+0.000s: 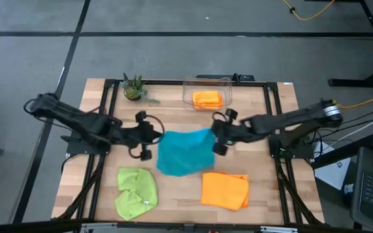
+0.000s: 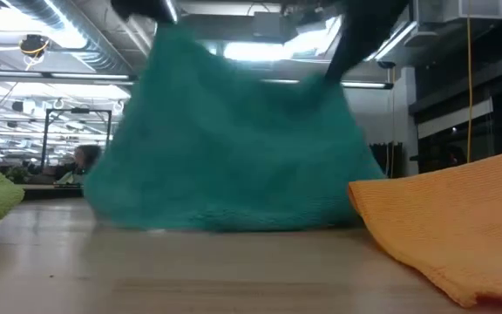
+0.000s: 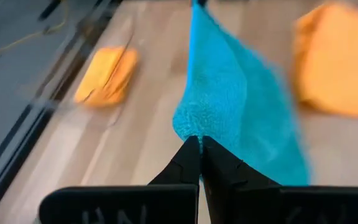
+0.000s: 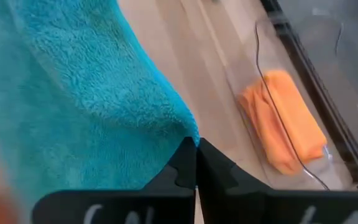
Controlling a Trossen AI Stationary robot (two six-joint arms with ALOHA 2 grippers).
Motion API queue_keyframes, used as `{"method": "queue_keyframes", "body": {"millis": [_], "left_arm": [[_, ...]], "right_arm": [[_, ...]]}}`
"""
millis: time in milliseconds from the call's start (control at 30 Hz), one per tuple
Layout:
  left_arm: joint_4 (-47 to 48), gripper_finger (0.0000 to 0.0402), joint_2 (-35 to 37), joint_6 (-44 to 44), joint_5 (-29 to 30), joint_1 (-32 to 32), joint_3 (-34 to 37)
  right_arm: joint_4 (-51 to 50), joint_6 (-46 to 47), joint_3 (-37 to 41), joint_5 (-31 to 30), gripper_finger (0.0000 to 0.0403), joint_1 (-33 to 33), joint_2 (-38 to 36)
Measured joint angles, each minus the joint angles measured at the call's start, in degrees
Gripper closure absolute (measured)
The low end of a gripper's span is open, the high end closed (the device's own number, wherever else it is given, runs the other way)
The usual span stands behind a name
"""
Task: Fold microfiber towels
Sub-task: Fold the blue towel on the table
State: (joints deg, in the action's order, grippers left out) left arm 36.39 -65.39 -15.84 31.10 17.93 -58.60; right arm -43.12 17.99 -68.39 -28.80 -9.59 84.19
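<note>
A teal blue towel (image 1: 185, 153) hangs between my two grippers over the middle of the table, its lower edge (image 2: 225, 222) on the wood. My left gripper (image 1: 155, 134) is shut on its left upper corner, my right gripper (image 1: 214, 137) on its right upper corner. A lime green towel (image 1: 136, 192) lies crumpled at the near left. An orange towel (image 1: 225, 190) lies flat at the near right. A folded orange towel (image 1: 207, 98) lies inside the clear bin (image 1: 227, 83) at the far edge. My left gripper pinches a corner of the teal towel (image 3: 191, 132) between its two fingers, slanting down from the table's left. The towel hangs from the hold. My right gripper pinches the opposite upper corner (image 4: 188, 132) between its fingers, slanting down from the table's right. The upper edge runs between the two holds, and the cloth hangs down onto the table.
A small potted plant (image 1: 133, 88) stands at the far left of the table. Black frame rails run along the table's sides. Bare wood lies between the green and orange towels near the front edge.
</note>
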Motion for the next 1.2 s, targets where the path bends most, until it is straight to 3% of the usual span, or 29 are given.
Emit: {"method": "queue_keyframes", "body": {"millis": [133, 300, 633, 833, 1100, 1200], "left_arm": [[-3.78, 0.0401, -0.31, 2.83, 1.42, -5.82, 8.02], [-15.48, 0.0401, -0.28, 9.46, 1.50, -12.78, 16.01], [-18.47, 0.0401, -0.26, 16.54, 0.66, -20.59, 16.98], [-16.87, 0.0401, -0.24, 16.00, -0.68, -17.54, 16.98], [-7.54, 0.0401, -0.24, 14.65, -0.81, -7.16, 16.98], [-5.23, 0.0401, -0.24, 11.88, -1.04, -3.69, 17.29]], "right_arm": [[9.85, -6.83, 3.20, -3.14, 0.0402, 5.97, 6.93], [18.28, -16.41, 3.45, -7.58, 0.0402, 11.24, 13.66], [21.57, -19.99, 3.40, -8.67, 0.0399, 15.39, 14.40], [19.96, -17.52, 3.40, -5.64, 0.0401, 12.18, 14.40], [13.91, -7.99, 3.51, -5.55, 0.0402, 2.73, 14.38], [17.02, -5.21, 5.87, -5.16, 0.0402, -0.39, 14.25]]}}
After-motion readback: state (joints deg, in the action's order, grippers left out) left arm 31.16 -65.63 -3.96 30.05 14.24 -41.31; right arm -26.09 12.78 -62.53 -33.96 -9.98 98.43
